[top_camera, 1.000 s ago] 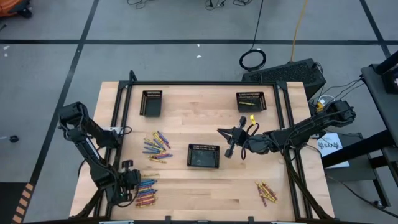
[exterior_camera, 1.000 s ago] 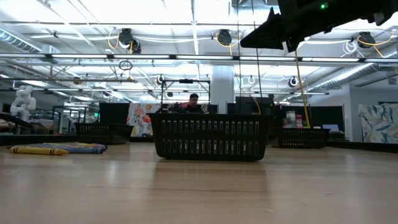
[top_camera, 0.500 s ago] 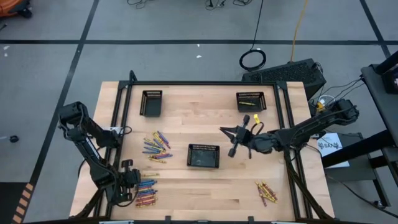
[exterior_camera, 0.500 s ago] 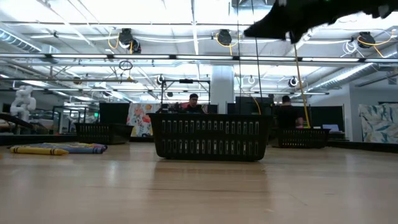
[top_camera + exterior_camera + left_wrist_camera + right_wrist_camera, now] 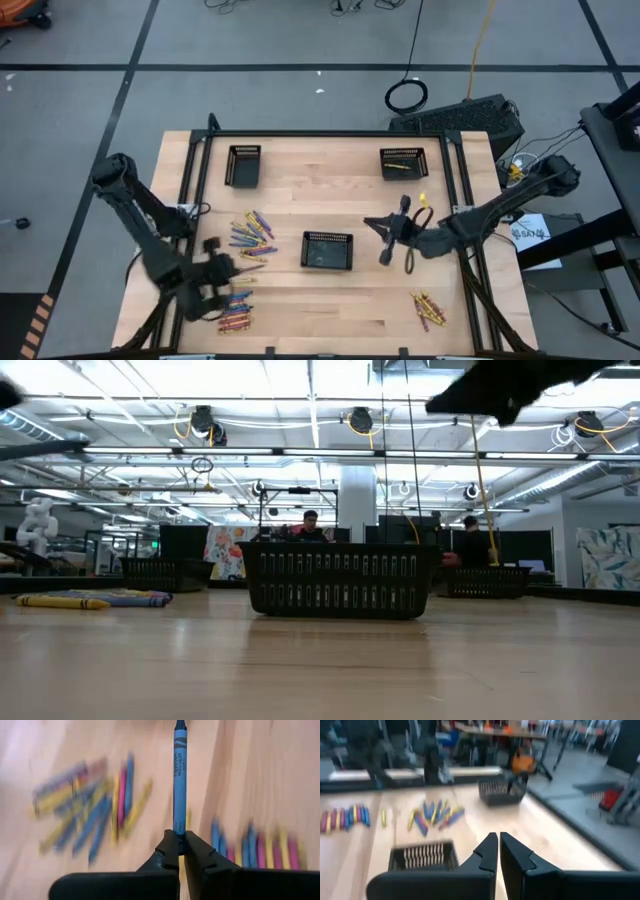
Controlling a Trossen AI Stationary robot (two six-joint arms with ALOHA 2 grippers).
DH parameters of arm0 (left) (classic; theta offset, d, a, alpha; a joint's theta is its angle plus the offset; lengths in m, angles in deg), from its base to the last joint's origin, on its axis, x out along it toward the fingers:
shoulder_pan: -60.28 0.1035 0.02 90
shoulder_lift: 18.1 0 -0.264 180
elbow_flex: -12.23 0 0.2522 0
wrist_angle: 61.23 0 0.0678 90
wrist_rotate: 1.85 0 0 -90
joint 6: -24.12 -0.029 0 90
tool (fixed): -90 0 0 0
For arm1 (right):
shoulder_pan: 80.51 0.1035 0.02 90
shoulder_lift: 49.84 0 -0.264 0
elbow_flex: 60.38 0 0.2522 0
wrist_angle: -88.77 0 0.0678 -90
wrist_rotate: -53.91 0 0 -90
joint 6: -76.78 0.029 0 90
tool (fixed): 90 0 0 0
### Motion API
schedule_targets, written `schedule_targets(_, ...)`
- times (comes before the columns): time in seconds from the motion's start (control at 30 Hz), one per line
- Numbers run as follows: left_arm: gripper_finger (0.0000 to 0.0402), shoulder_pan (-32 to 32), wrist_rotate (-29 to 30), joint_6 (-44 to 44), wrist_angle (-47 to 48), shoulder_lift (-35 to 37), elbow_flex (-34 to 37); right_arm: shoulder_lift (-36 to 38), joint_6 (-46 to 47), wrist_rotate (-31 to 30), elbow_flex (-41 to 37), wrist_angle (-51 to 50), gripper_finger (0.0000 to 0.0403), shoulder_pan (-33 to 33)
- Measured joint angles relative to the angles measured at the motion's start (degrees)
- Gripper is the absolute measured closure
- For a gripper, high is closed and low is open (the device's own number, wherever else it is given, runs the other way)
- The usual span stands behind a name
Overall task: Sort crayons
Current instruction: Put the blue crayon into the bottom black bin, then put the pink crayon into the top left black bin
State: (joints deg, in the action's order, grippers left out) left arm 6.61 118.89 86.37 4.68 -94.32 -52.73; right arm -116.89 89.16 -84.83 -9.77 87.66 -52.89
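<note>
Near-left corner of the bench (image 5: 300, 210): the left tool (image 5: 179, 846) is clamped on one blue crayon (image 5: 179, 775), held clear above the wood between two loose groups of crayons.
Held crayon, grip: it is pinched at one end only, so nearly its whole length stands out past the fingertips (image 5: 169, 845).
Held crayon, axis: the long axis runs straight on from the tool; the free end points away from the wrist.
Handling, judged: a crayon is taken to be light, stiff and waxy, with a paper sleeve that gives some hold; a hard squeeze or a knock on the free end is judged likely to snap it or swing it in the grip.
Where to hold, judged: a grip across the middle of the paper sleeve is judged steadier than this end pinch.
Loose crayons, left group (image 5: 250, 233): a fan left of the centre tray (image 5: 327, 251), lying at mixed angles.
Loose crayons, near-left row (image 5: 234, 315): these are laid side by side, roughly parallel.
Loose crayons, near-right group (image 5: 427, 308): a small cluster lies well apart from the others.
Far trays: the far-left tray (image 5: 243, 165) and far-right tray (image 5: 403, 163) stand near the far edge.
Right tool (image 5: 498, 851): it is closed on nothing and hangs right of the centre tray.
</note>
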Motion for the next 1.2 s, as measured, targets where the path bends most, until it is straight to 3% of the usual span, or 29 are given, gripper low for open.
schedule_targets(0.2, 0.0401, 18.9, 0.4, -31.4, -23.4, -3.7, 0.0, -1.4, 3.3, -10.0, 0.0, 0.4, 0.0397, 5.2)
schedule_targets(0.3, 0.0401, 27.9, -5.5, -42.1, -33.1, -6.7, 0.0, 0.6, 1.6, -13.1, 0.0, 1.6, 0.0397, 8.2)
schedule_targets(0.5, 0.0401, 39.0, -23.1, -53.6, -40.1, -13.2, -0.9, 3.6, -2.1, -13.2, 0.0, 3.4, 0.0397, 11.6)
schedule_targets(0.63, 0.0377, 40.8, -27.7, -55.9, -37.2, -16.9, -4.2, 3.7, -2.3, -13.2, 0.0, 3.4, 0.0397, 11.9)
schedule_targets(0.8, 0.0295, 42.2, -28.0, -57.1, -30.9, -18.3, -7.9, 1.6, 1.8, -11.2, 0.0, 3.4, 0.0397, 10.6)
schedule_targets(0.97, 0.0226, 42.7, -25.6, -61.0, -18.3, -15.2, -11.8, -1.9, 2.7, -1.5, 0.0, 5.1, 0.0397, 8.3)
schedule_targets(1.13, 0.0217, 38.0, -13.5, -58.4, -11.8, -6.0, -7.6, -7.4, 1.7, 0.1, 0.0, 15.4, 0.0397, 4.0)
schedule_targets(1.2, 0.0224, 34.9, -7.7, -53.9, -11.9, -0.9, -4.2, -10.3, 1.1, 4.6, 0.1, 20.6, 0.0397, 1.3)
